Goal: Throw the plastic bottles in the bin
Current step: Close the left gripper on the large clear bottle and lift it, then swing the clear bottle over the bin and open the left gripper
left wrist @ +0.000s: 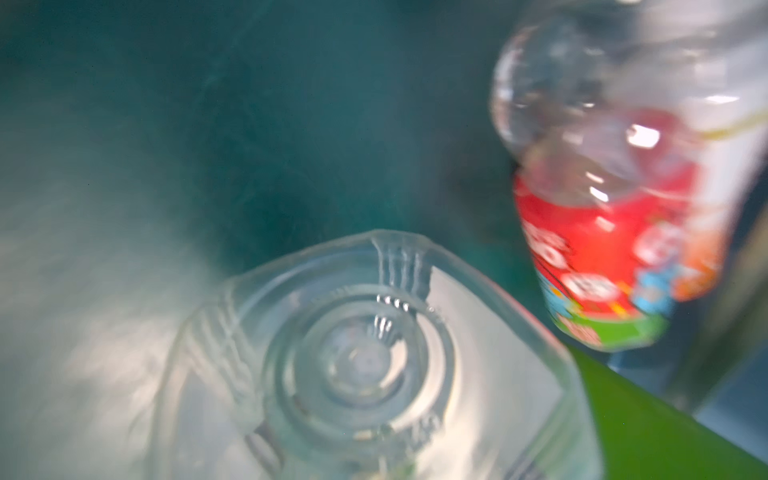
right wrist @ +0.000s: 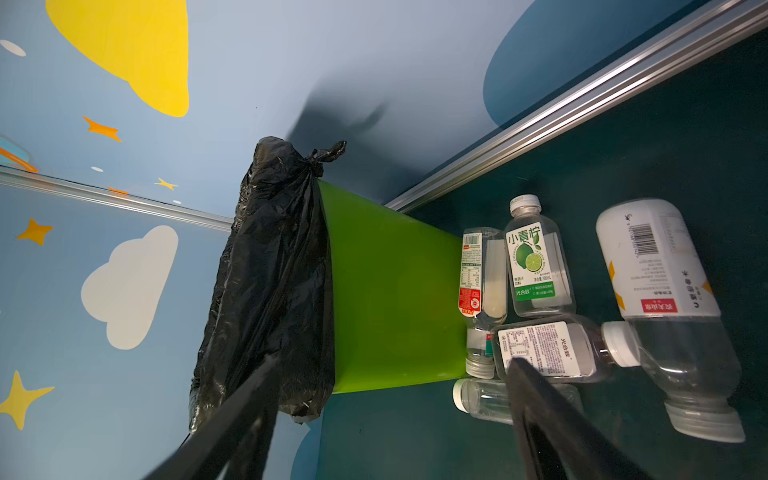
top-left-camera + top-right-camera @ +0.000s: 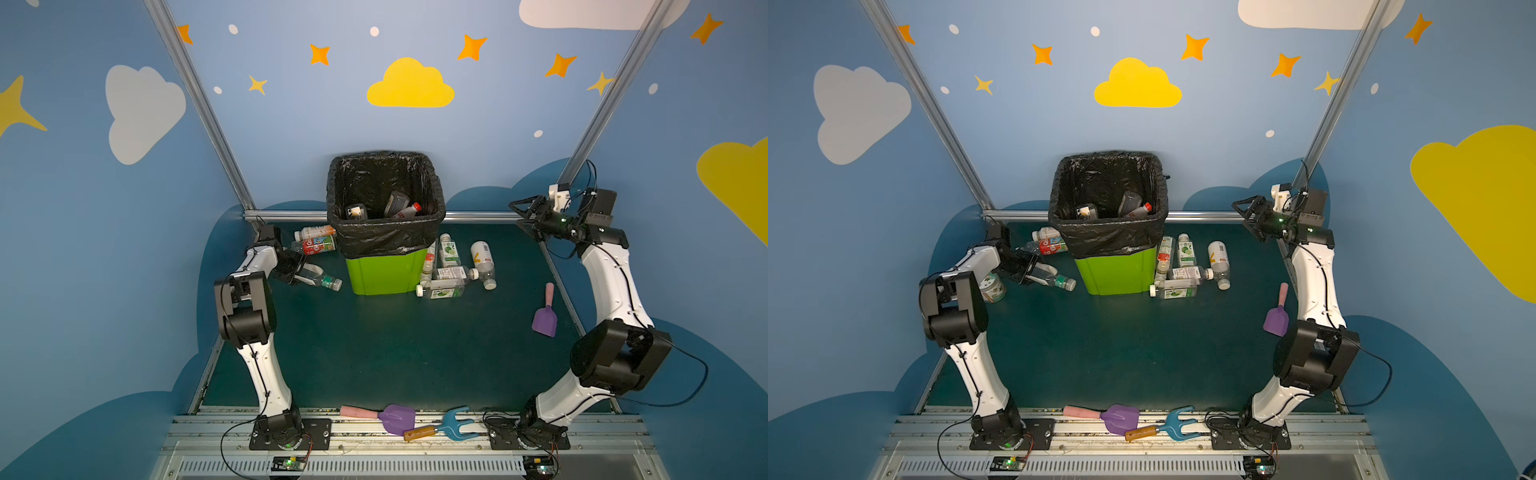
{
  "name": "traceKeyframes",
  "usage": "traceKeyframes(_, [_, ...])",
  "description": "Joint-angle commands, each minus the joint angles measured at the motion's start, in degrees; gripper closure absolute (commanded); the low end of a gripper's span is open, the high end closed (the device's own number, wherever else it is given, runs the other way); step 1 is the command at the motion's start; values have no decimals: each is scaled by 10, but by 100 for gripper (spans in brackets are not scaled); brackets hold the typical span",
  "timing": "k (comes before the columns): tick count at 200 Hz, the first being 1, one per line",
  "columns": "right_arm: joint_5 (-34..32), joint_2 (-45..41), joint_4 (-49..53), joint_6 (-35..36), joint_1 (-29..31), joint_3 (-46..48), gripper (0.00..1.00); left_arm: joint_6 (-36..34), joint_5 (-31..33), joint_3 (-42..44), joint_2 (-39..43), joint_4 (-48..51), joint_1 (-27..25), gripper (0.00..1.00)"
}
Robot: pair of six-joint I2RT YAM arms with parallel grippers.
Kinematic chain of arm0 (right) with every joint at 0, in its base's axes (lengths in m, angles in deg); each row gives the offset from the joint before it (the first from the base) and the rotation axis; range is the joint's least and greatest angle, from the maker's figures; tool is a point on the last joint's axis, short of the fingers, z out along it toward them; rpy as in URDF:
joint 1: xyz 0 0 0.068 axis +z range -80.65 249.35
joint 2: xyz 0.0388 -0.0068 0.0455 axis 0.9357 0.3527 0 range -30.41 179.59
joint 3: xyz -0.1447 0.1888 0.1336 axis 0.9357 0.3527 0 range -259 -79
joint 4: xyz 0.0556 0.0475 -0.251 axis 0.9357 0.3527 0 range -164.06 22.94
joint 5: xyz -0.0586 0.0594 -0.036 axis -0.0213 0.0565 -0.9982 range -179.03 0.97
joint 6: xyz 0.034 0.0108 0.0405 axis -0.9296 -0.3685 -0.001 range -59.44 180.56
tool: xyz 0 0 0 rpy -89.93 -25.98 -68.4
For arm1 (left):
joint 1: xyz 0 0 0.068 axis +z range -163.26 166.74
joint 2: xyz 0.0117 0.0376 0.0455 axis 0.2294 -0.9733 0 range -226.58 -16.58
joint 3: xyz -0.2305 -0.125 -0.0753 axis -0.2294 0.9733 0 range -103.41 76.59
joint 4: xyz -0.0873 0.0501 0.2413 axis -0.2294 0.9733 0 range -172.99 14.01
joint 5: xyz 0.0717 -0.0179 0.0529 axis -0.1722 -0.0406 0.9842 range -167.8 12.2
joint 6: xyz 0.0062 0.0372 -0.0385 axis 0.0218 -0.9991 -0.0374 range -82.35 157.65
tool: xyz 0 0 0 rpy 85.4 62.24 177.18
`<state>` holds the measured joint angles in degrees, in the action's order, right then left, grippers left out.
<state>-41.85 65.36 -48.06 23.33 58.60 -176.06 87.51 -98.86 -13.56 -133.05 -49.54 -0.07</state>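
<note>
- Blue walls [image 3: 291, 124] with cartoon clouds and stars are boxing in a dark green mat [image 3: 395, 353], and the bin [image 3: 386, 274] is standing at the back with its black liner folded over the rim.
- A few bottles [image 3: 401, 208] are already sitting inside it. A pile of bottles [image 3: 451, 270] is lying just beside its right wall, and a red-label bottle [image 1: 602, 249] is waiting near its left side, so there's plenty left.
- The left gripper [image 3: 293, 269] is working the pickup step. Its jaws look to be pinching the bottom end of a clear bottle [image 3: 318, 278] low beside the bin's left wall.
- That bottle is lying nearly flat. Its long axis is running diagonally, with the whitish cap [image 3: 334, 284] pointing away from the gripper toward the foot of the bin and the base facing the left wrist camera.
- The next move is probably calling for a high lift, since the rim is sitting well above the bottle, then a swing over the opening before letting go.
- The right gripper [image 3: 523, 215] is hanging up high, jaws spread wide and carrying nothing.
</note>
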Motion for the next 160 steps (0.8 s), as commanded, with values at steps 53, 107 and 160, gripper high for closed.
traceKeyframes(53, [-15, -40, -3, 4, -4, 20, 16, -47, 62, -13, 252, 14, 45, 35])
traceKeyframes(107, [-23, -56, -15, -3, -3, 35, 16, -56, 188, 12, 476, -136, 48, 40])
traceKeyframes(160, [-26, -59, -29, -14, 4, 29, 16, -83, 108, -180, 401, -148, -67, 44])
